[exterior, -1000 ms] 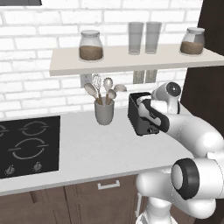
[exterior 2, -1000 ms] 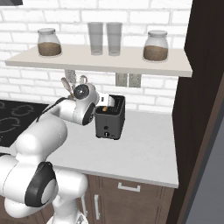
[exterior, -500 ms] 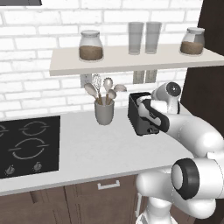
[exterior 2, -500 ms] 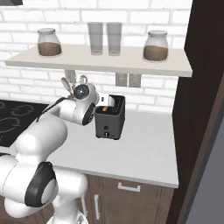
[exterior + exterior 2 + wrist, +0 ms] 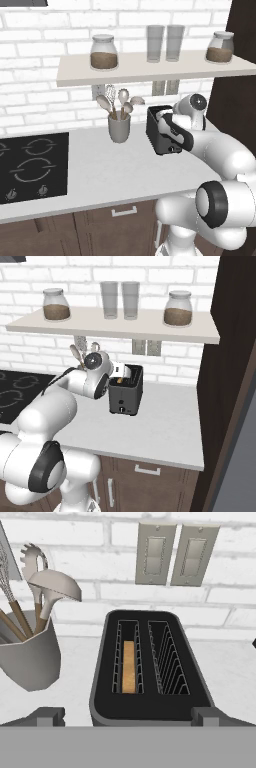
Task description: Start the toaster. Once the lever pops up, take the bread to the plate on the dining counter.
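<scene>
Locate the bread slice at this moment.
In the hand view, the bread stands in the toaster's left slot, right of the utensil cup.

Both base views flank the toaster [image 5: 161,131]; hand view looks closely down into it.

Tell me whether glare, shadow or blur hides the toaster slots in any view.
Hand view: sharp and evenly lit, tan bread slice plain in the boxy black toaster. Left base view: the arm covers the slots. Right base view: no glare, toaster small.
</scene>
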